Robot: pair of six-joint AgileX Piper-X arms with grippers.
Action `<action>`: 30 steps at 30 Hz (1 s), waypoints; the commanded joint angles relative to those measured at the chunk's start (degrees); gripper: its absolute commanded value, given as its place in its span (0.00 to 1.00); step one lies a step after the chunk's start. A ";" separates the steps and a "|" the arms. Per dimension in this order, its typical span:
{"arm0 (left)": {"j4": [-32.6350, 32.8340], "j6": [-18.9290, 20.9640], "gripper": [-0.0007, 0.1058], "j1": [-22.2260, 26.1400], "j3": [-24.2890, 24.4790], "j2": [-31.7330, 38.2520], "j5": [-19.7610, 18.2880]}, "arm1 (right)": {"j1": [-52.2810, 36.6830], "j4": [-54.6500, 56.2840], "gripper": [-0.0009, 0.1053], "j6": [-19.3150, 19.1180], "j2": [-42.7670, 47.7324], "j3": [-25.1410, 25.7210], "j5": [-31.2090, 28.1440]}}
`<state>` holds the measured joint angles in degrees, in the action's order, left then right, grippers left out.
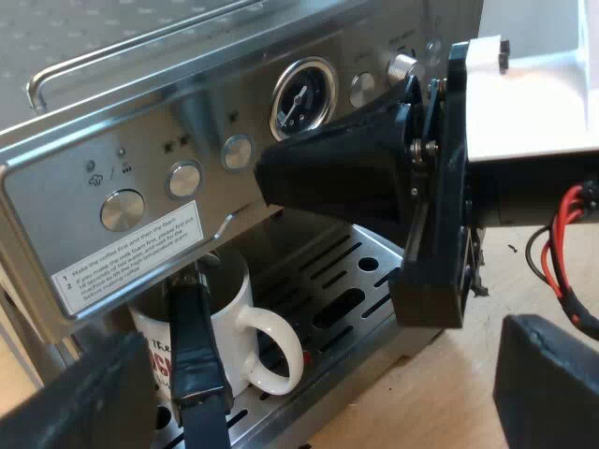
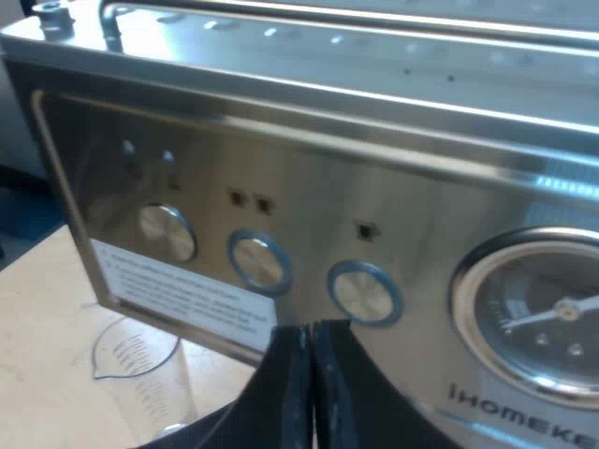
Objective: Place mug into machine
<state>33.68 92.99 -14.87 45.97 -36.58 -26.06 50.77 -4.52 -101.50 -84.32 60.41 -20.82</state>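
- Left gripper (image 1: 314, 388): 2 fingers wide apart, nothing between them, in front of the espresso machine (image 1: 187, 122).
- Right gripper (image 2: 307, 339): fingers pressed together, empty, tips just below a round button (image 2: 365, 292); contact unclear.
- Mug (image 1: 229, 304): white, red lettering, upright on the drip tray (image 1: 346, 281), behind the holder's dark handle (image 1: 198, 365).

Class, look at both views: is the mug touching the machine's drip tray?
Touching. The left wrist view shows the mug standing on the slotted drip tray, its base meeting the metal without a gap.
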 commanded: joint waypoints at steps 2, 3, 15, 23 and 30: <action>-1.06 1.08 0.97 0.00 0.31 0.10 -0.72 | -0.98 -0.78 0.01 -0.27 0.46 0.73 1.05; -1.06 1.08 0.97 0.00 0.31 0.10 -0.72 | -1.19 -0.78 0.01 -0.27 0.32 0.73 1.56; -1.06 1.08 0.97 0.00 0.31 0.10 -0.72 | -1.45 -2.23 0.01 -0.27 -0.99 0.73 1.82; -1.06 1.08 0.97 0.00 0.31 0.10 -0.72 | -1.45 -3.41 0.01 -0.27 -2.31 0.94 2.24; -1.06 1.08 0.97 0.00 0.31 0.10 -0.72 | -1.45 -3.53 0.01 -0.27 -4.09 2.99 1.33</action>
<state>33.68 92.99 -14.87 45.97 -36.58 -26.06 49.47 -7.11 -101.34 -88.38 62.30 -19.41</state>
